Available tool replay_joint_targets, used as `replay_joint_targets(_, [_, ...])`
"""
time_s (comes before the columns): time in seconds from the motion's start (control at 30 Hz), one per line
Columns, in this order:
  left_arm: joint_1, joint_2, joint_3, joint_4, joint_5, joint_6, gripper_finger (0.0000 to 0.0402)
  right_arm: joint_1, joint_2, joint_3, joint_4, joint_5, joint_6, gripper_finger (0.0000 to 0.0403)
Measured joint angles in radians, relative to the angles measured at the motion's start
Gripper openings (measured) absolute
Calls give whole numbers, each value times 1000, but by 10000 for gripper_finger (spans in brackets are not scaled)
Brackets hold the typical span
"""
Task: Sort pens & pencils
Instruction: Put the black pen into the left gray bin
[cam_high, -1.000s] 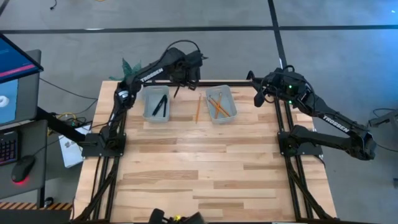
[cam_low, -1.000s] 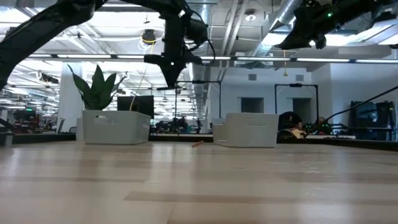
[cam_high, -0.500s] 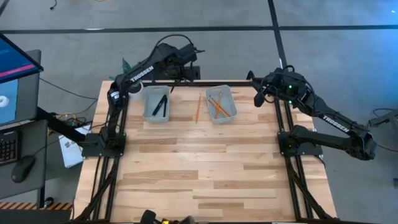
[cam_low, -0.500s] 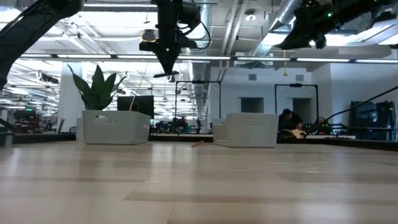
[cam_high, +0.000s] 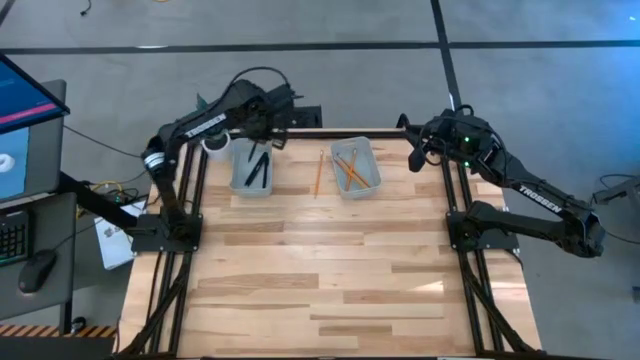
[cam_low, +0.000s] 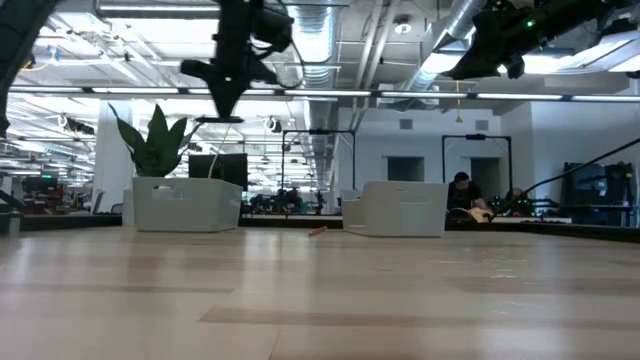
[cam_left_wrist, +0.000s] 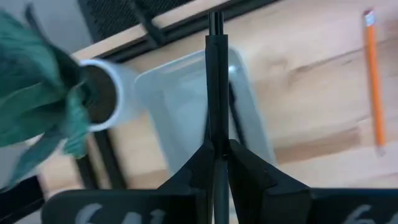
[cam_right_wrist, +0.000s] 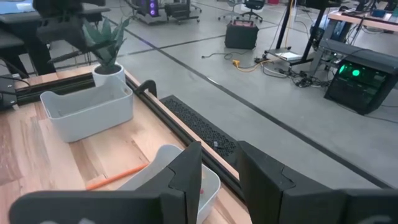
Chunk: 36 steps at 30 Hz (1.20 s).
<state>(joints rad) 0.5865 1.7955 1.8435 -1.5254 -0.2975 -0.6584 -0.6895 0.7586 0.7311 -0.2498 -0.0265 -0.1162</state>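
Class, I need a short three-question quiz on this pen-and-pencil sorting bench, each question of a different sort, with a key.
1. True or false: the left hand holds a black pen above the left bin.
2. Multiple choice: the loose pencil lies A) inside the left bin, B) on the table between the two bins, C) in the right hand.
3. Fill in: the right bin holds orange ____.

Key: 1 true; 2 B; 3 pencils.
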Motion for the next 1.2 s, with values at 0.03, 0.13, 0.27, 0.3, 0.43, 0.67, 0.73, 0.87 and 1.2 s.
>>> replay_joint_targets(0.03, [0, -19, -34, 35, 0, -8, 25, 0, 0, 0, 7, 0, 0, 122])
replay_joint_targets(0.13, [9, -43, -132, 82, 20, -15, 25, 0, 0, 0, 26, 0, 1, 122])
replay_joint_targets(0.27, [15, -44, -252, 129, 5, -21, 25, 2, 0, 0, 29, 0, 3, 122])
replay_joint_targets(0.3, [16, -44, -286, 160, 5, -24, 25, 2, 0, 0, 27, 0, 3, 122])
replay_joint_targets(0.43, [33, -44, -399, 289, 24, -10, 25, 2, 0, 0, 26, 0, 12, 122])
replay_joint_targets(0.67, [68, -44, -546, 448, 78, 69, 25, 2, 0, 0, 26, 0, 37, 122])
replay_joint_targets(0.73, [74, -44, -572, 466, 89, 71, 25, 2, 0, 0, 26, 0, 37, 122])
replay_joint_targets(0.87, [76, -44, -590, 473, 92, 75, 25, 2, 0, 0, 26, 0, 37, 122])
replay_joint_targets(1.2, [76, -44, -591, 597, 91, 124, 25, 2, 0, 0, 26, 0, 38, 122])
